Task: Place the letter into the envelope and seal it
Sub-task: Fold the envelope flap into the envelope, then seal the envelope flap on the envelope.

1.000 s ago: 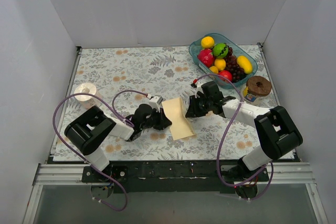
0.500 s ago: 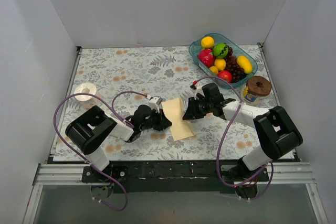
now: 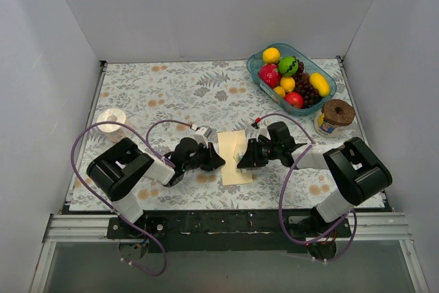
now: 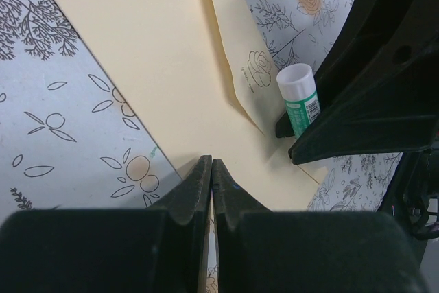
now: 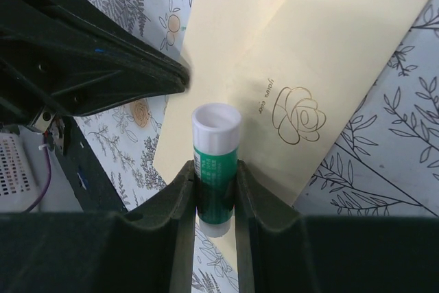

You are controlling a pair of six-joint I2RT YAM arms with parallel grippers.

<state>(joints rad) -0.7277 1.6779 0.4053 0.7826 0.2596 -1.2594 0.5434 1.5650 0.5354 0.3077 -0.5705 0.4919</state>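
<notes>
Floral tablecloth; glue stick above envelope, fruit beyond.

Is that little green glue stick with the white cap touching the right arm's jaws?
Touching. The right wrist view shows the white-capped green glue stick clamped by the right gripper, both jaws pressed against its sides, no gap.

1. Envelope: matt cream paper, smooth, w/ a shiny gold rose print.
2. Glue stick: smooth plastic, white cap, green label w/ slight sheen.
3. Left tool & right tool: black plastic fingers, matt, faintly grainy.
4. Worktop: smooth matt cover w/ floral print; cloth or vinyl, can't tell.
5. Tray: clear blue-tinted plastic, glossy.
6. Fruit: shiny, plastic-looking skins.
7. Jar: brown lid w/ rough cork look.
</notes>
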